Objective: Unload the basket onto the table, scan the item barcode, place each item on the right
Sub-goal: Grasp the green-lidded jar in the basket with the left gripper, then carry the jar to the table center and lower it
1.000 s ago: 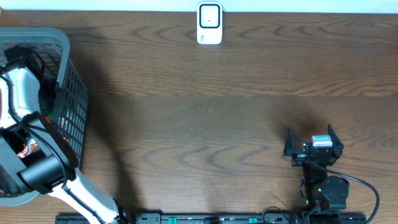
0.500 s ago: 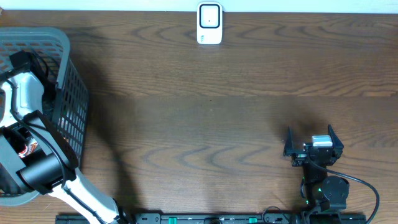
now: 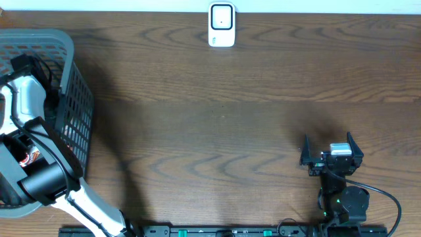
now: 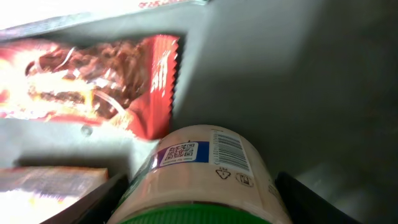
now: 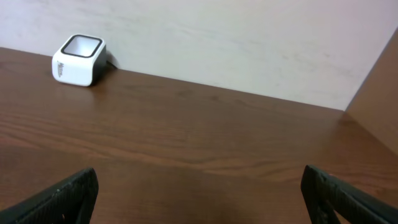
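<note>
A pale jar [image 4: 199,168] with a green lid lies on the grey basket floor, its barcode [image 4: 229,149] and a QR label facing up. My left gripper [image 4: 198,205] reaches down into the basket [image 3: 72,85], and its two black fingers press against the jar's sides, shut on it. From overhead the jar is hidden under the left arm [image 3: 26,99]. The white scanner [image 3: 222,25] stands at the far edge of the table and also shows as a scanner [image 5: 78,59] in the right wrist view. My right gripper [image 3: 331,153] rests open and empty near the front right.
Inside the basket a red snack packet [image 4: 93,81] lies beyond the jar, and another flat packet [image 4: 50,183] lies to its left. The grey mesh basket takes up the table's left end. Brown wooden tabletop [image 3: 217,131] stretches between basket, scanner and right arm.
The left arm shifted slightly deeper into the basket and its jaws closed in from wide open onto the jar. The right arm has not moved.
</note>
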Controlling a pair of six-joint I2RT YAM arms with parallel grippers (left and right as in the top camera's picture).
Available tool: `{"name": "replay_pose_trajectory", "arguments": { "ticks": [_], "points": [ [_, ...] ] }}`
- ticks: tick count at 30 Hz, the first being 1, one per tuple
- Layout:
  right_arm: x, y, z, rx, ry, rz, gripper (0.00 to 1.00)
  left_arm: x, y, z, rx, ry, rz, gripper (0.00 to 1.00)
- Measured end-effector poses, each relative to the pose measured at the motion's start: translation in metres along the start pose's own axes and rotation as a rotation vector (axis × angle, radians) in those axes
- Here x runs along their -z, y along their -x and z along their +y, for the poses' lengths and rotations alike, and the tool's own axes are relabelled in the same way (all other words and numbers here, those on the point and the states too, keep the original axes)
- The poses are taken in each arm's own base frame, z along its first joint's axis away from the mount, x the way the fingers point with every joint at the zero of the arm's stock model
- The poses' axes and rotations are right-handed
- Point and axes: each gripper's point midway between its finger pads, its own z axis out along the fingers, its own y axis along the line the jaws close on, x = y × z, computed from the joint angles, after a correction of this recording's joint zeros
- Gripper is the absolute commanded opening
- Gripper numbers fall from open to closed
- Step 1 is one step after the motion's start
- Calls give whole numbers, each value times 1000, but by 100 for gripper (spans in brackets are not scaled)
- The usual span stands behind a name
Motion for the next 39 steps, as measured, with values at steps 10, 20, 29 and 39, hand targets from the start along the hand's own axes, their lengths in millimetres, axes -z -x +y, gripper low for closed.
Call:
{"name": "replay_pose_trajectory", "arguments": {
  "ticks": [10, 20, 29, 39],
  "points": [
    [0, 0, 0, 0, 0, 0, 99, 149, 21, 5, 38, -199, -270, 70],
    [0, 0, 0, 0, 0, 0, 99, 319, -50, 13, -35, -666, -498, 70],
    [0, 0, 0, 0, 0, 0, 99, 337, -165, -69, -408, -888, -262, 70],
    [0, 0, 0, 0, 0, 0, 99, 241, -280, -155, -842, -631, -53, 70]
  ]
}}
